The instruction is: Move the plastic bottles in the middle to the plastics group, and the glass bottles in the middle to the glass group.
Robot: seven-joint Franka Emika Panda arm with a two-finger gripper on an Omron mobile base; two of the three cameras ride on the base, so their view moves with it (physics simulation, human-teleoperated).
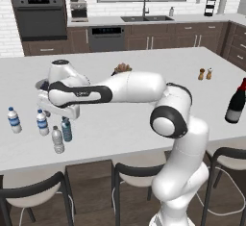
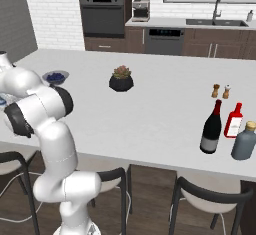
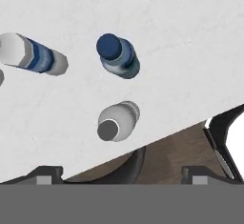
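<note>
1. In the left base view we see the gripper [image 1: 56,116] hanging above the left end of the white island counter [image 1: 144,119], over a cluster of small bottles. Its fingers are hard to make out from this side. Just below it the teal bottle [image 1: 67,130] and the grey bottle [image 1: 57,140] stand upright, close beside each other near the counter's front edge. Left of them stand the two blue-labelled water bottles [image 1: 42,122], well spaced from one another. The dark wine bottle [image 1: 236,103] stands far off at the right edge. A pair of salt and pepper shakers [image 1: 205,73] sits toward the back.

2. In the right base view we see the dark wine bottle [image 2: 211,128] upright at the counter's right end, just beside a red bottle [image 2: 233,120] and a grey-blue bottle [image 2: 244,141]. A potted succulent [image 2: 121,79] and a bowl [image 2: 55,77] sit further left.

3. In the hand view we look straight down: the two finger tips [image 3: 46,174] sit far apart at the bottom, spread wide and holding nothing. The grey bottle [image 3: 117,122] lies between and ahead of them, the teal bottle [image 3: 117,56] beyond it, and one labelled water bottle [image 3: 32,55] off to the left.
</note>
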